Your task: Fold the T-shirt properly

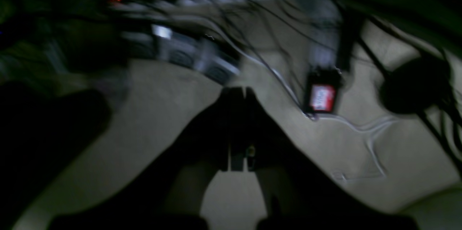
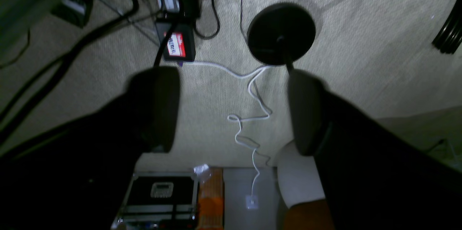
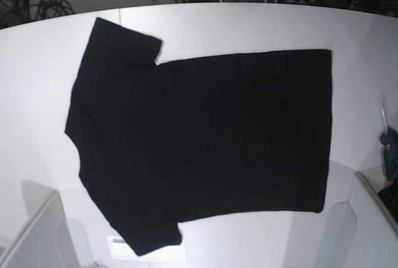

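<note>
Nearest the base camera, along the front edge of the white table (image 3: 205,25), the two sleeves' lower one is seen reaching almost to that edge near the front-left corner, while the T-shirt (image 3: 205,150) as a whole is spread flat and plain side up over the middle of the table. Its long axis is laid across the view, from the collar and sleeves toward the left edge to the straight hem toward the right edge, and the far sleeve is pointed at the far-left corner. No fold is seen yet, so the task is judged to be at its start. Neither arm is shown over the cloth in the base view; only pale arm parts are glimpsed at the front corners. In the wrist views carpet, cables and a round black stand base (image 2: 281,33) are shown rather than cloth, so both arms are judged to be held clear of the table. The left gripper (image 1: 238,94) is seen with its fingers pressed together on nothing, and the right gripper (image 2: 231,111) is held with its fingers spread wide and empty. Which arm is nearer the shirt cannot be told; by the rig's layout, the hem end is judged to fall to the left arm and the collar end to the right arm.
</note>
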You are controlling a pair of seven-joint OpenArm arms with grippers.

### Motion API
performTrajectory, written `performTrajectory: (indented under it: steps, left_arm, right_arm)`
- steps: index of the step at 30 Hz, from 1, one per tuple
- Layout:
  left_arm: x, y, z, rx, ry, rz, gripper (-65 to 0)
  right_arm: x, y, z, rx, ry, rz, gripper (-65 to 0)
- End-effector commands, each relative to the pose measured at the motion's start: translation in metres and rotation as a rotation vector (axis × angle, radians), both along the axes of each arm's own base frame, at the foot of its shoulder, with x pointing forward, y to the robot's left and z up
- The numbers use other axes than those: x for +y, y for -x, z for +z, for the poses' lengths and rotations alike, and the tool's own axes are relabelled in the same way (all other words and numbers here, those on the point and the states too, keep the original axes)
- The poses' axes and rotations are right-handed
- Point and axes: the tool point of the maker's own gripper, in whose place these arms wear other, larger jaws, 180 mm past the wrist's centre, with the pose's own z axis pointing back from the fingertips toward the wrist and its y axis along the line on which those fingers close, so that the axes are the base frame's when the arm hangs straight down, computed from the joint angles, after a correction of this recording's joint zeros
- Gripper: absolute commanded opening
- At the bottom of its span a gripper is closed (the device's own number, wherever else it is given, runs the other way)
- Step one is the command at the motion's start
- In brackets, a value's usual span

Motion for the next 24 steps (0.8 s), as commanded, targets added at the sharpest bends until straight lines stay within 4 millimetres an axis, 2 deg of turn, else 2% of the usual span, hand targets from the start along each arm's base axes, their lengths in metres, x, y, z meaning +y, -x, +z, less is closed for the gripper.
performTrajectory:
  steps: [1,3,7,11,12,13,17,18,19,21,22,24]
  left_arm:
    - [-0.004,0.007,0.000,0.015,0.012,0.001,-64.5]
    - [-0.006,0.008,-0.001,0.015,0.015,-0.006,-64.5]
    - [-0.007,0.007,-0.001,0.014,0.017,-0.008,-64.5]
    - [-0.006,0.007,-0.001,0.021,0.015,0.004,-63.7]
    - [-0.006,0.006,-0.001,0.019,0.015,0.004,-60.9]
    - [-0.006,0.007,-0.001,0.021,0.015,0.004,-56.3]
    - [-0.008,0.007,-0.001,0.013,0.019,-0.010,-28.8]
    - [-0.008,0.007,-0.001,0.014,0.019,-0.010,-25.2]
    - [-0.008,0.007,-0.001,0.014,0.019,-0.008,-24.7]
    - [-0.008,0.009,-0.001,0.017,0.019,-0.008,-29.9]
    - [-0.008,0.009,-0.001,0.019,0.018,-0.008,-34.2]
    - [-0.008,0.009,-0.001,0.019,0.018,-0.008,-48.1]
  right_arm:
    - [-0.001,0.000,0.000,0.000,-0.005,0.005,-22.2]
    - [-0.001,-0.001,0.000,-0.001,-0.005,0.005,-31.8]
    - [-0.001,-0.005,0.000,-0.008,-0.003,-0.003,-65.0]
    - [-0.003,-0.006,0.000,-0.009,0.000,-0.003,-65.0]
    - [-0.004,-0.006,0.000,-0.009,0.002,-0.003,-65.0]
    - [-0.004,-0.004,0.000,-0.006,0.002,-0.003,-65.0]
    - [-0.004,-0.001,0.000,-0.003,0.001,0.002,-65.0]
    - [-0.004,0.000,0.000,-0.001,0.001,0.002,-65.0]
    - [-0.004,0.002,0.000,0.002,0.001,0.002,-65.0]
    - [-0.004,0.011,0.001,0.006,0.001,0.006,-65.0]
    - [-0.004,0.010,0.001,-0.003,0.001,0.006,-65.0]
    - [-0.004,0.009,0.002,-0.024,0.000,0.008,-65.0]
